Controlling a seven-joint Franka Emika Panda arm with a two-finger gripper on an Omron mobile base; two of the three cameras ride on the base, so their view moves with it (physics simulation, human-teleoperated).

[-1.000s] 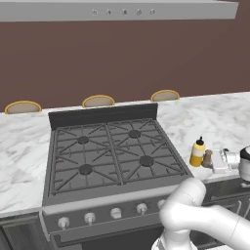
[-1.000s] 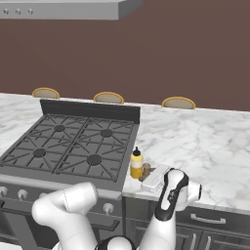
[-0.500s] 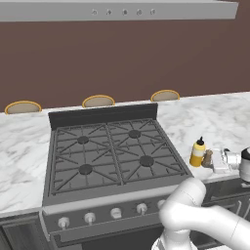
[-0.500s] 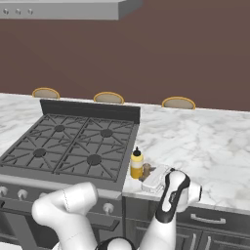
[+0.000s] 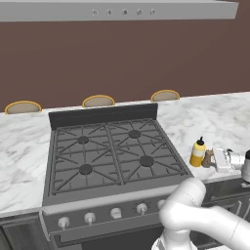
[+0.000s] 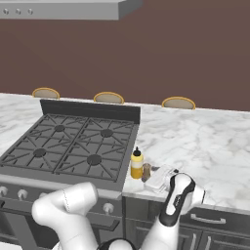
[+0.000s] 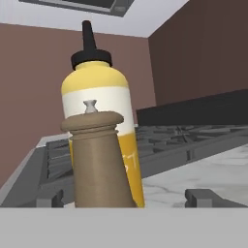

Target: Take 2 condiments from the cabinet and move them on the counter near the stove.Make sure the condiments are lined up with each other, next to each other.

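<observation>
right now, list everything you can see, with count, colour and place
yellow squeeze bottle: 1, yellow with dark nozzle, upright on the counter just right of the stove
pepper mill: 1, brown wood, upright beside the bottle, on the gripper's side
stove: 1, black grates, steel front with round knobs, centre
counter: 1, white marble with grey veins, both sides of the stove
range hood: 1, grey, above the stove
round tan chair backs: 3, behind the counter
gripper: 1, white, open, low at the mill, fingers either side
</observation>
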